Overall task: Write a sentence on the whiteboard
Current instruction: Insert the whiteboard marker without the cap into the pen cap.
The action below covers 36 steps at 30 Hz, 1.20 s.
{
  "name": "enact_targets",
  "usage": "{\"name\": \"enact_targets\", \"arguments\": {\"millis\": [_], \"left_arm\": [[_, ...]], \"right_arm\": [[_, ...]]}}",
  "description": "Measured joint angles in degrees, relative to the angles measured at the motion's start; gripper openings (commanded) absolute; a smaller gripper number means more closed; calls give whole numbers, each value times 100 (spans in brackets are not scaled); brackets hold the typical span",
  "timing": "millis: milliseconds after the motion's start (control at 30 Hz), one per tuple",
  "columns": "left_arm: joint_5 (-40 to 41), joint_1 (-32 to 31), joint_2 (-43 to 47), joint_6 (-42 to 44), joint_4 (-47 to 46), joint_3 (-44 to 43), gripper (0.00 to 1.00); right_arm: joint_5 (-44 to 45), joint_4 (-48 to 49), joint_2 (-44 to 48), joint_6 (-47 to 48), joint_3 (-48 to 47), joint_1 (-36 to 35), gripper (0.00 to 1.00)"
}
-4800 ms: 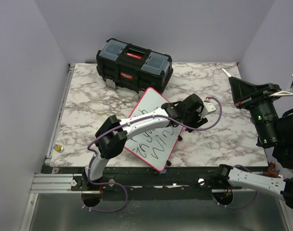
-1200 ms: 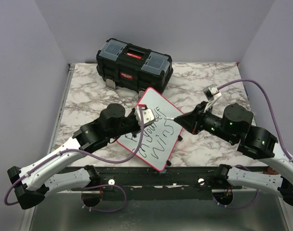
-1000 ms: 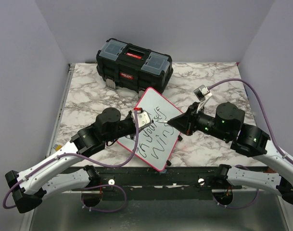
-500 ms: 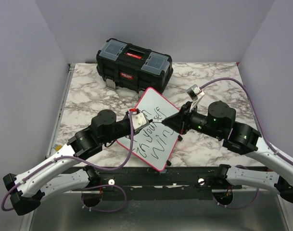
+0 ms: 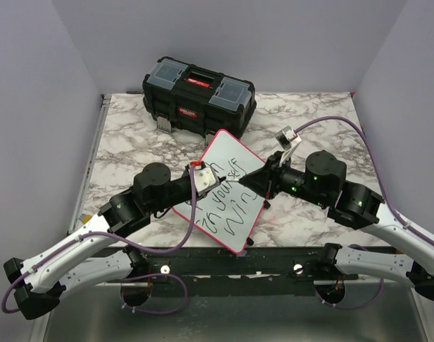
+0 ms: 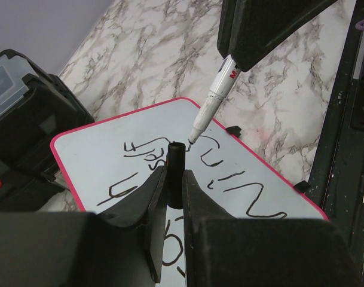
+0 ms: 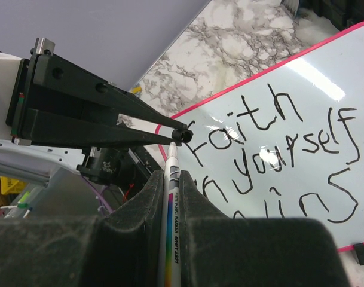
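The red-rimmed whiteboard lies at the table's middle with the sentence in black marker, "Faith in yourself wins", on it. My left gripper hangs over the board's left part, shut on a black marker cap. From the right, my right gripper is shut on a white marker. The marker's tip points at the cap's open end, almost touching it. The left wrist view shows the marker slanting down to the cap above the lettering.
A black toolbox with red labels stands behind the board at the back of the marble table. Purple cables loop from both arms. The black front rail runs along the near edge.
Earlier the left arm lay across the board and the right was raised far right. Over the last second the right gripper carried the marker left to the cap; the left gripper drew back slightly.
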State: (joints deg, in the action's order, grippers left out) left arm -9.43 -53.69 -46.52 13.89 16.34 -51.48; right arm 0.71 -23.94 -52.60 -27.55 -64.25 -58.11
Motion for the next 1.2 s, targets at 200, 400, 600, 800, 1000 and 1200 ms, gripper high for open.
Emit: {"name": "enact_targets", "arguments": {"millis": [200,400,600,800,1000,1200], "left_arm": [[-2,0,37,-2,-2,2,0],[-7,0,59,-2,-7,37,0],[-15,0,68,-2,-7,42,0],[-22,0,85,-2,-13,42,0],[-22,2,103,-2,-20,44,0],[-24,7,103,-2,-28,57,0]], "right_arm": [[72,52,2,-59,55,0,1],[92,85,-2,-101,98,0,1],[92,142,-15,-116,98,0,1],[90,160,-37,-129,101,0,1],[87,184,-61,-146,127,0,1],[-13,195,-90,-153,133,0,1]]}}
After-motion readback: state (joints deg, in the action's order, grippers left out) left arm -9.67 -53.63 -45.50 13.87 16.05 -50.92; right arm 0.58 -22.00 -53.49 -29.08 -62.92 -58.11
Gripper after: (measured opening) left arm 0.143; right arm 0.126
